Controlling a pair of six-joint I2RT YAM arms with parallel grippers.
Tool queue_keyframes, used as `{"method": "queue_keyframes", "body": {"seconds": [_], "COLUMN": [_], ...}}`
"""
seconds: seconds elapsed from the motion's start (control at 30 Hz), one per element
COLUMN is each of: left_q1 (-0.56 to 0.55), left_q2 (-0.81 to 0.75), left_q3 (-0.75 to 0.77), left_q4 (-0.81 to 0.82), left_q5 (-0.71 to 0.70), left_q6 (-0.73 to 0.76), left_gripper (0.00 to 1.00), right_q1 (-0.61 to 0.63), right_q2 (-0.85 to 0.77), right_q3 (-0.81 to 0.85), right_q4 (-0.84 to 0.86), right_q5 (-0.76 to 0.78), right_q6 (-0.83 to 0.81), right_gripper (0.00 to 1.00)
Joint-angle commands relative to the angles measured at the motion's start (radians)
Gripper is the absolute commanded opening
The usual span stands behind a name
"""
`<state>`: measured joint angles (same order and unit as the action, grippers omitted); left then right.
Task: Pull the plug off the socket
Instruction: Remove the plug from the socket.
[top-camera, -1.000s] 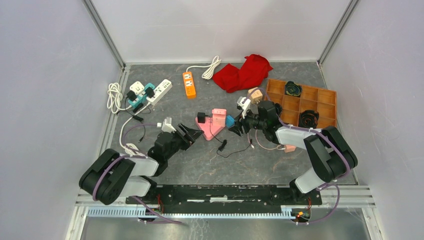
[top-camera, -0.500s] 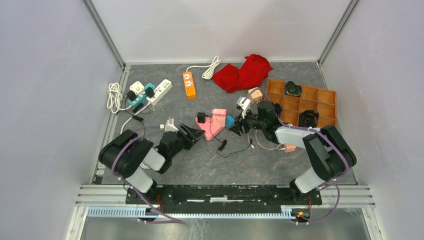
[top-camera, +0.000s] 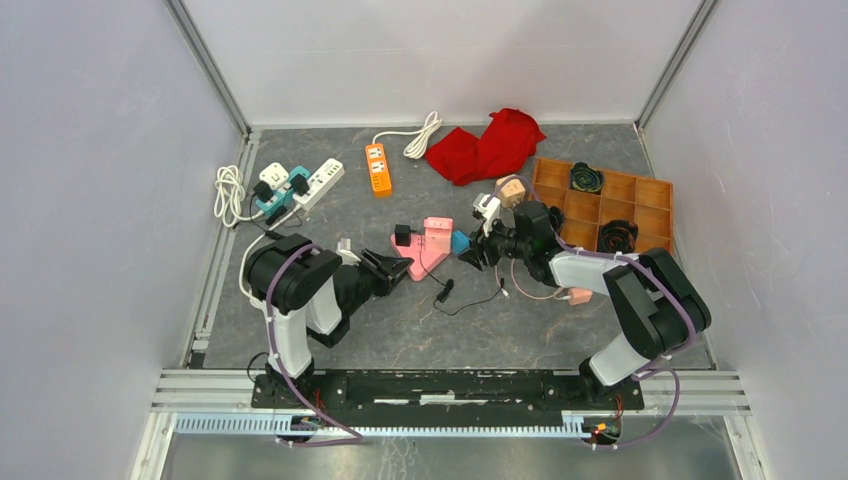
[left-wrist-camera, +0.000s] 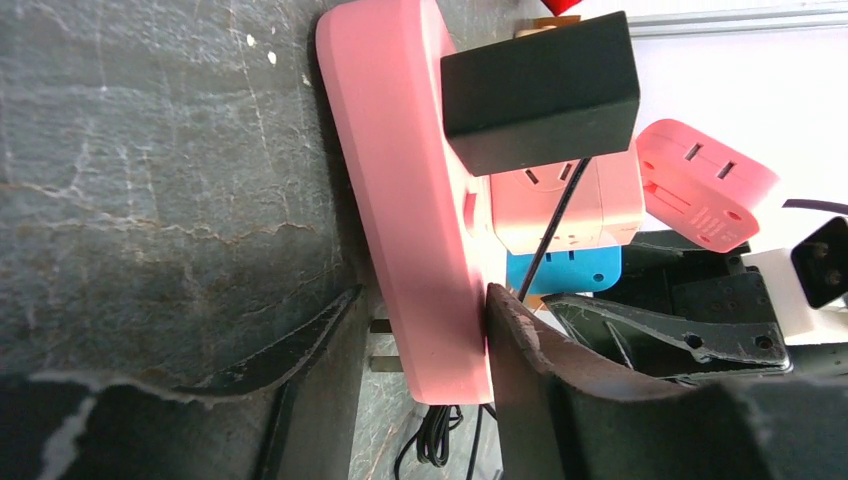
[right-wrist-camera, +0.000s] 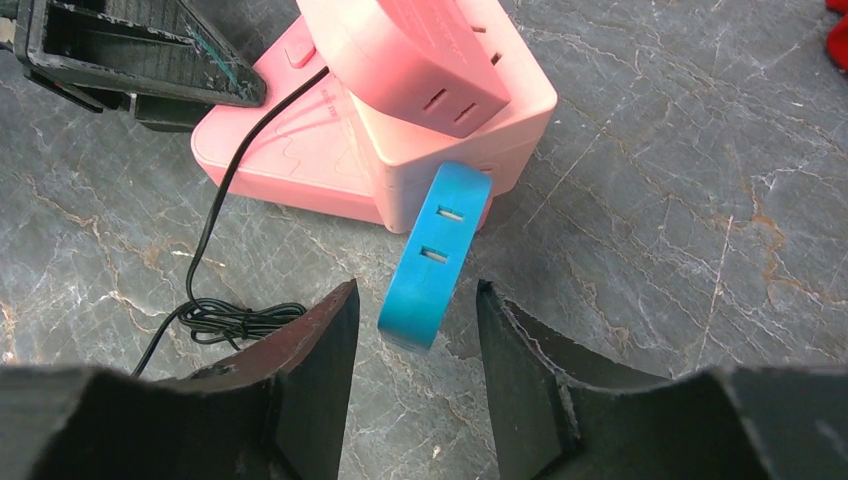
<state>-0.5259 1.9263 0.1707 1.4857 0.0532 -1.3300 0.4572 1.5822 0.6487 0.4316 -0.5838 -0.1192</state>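
Both tools stand open: left tool (left-wrist-camera: 424, 300) straddles the pink socket (left-wrist-camera: 400, 180), right tool (right-wrist-camera: 414, 298) straddles the blue plug (right-wrist-camera: 436, 255).

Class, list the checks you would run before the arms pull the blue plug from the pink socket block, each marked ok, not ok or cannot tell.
1. Left gripper straddles pink socket block: ok.
2. Both left fingers pressed on it: not ok, gap on one side.
3. Right gripper straddles blue plug: ok.
4. Right fingers closed on plug: not ok, gaps both sides.
5. Black plug clear of left fingers: ok.
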Motion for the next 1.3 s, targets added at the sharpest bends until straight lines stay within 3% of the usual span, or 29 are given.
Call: {"method": "queue_keyframes", "body": {"seconds": [0.0,0.27,0.67,0.8,1.27], "left_q1": [-0.005,-0.005,-0.005,-0.006,-0.005], "left_q2": [0.035,0.041,0.047,0.036,-0.004], "left_q3": [0.007,0.020,0.008,-0.026,-0.062], "left_q4": [0.119,0.112,0.151,0.159,0.156], "left_q5": [-0.023,-0.034,-0.050,-0.130,-0.242], "left_q6": [-0.045,-0.051,-0.072,-0.090,-0.119], "left_gripper": [0.52,0.43,0.03,0.02,0.02], "right_q1": [-0.002,-0.002,-0.015,-0.031,-0.079], "right_q2": [0.014,0.017,0.019,0.027,0.031], "right_q3": [0.038,0.046,0.062,0.070,0.072], "right_q4": [0.027,0.015,-0.013,-0.025,-0.053], "right_q5": [0.013,0.015,0.024,0.017,-0.044], "right_q6": [0.006,0.006,0.010,0.027,0.013], "right_gripper": [0.52,0.41,0.10,0.00,0.00]}}
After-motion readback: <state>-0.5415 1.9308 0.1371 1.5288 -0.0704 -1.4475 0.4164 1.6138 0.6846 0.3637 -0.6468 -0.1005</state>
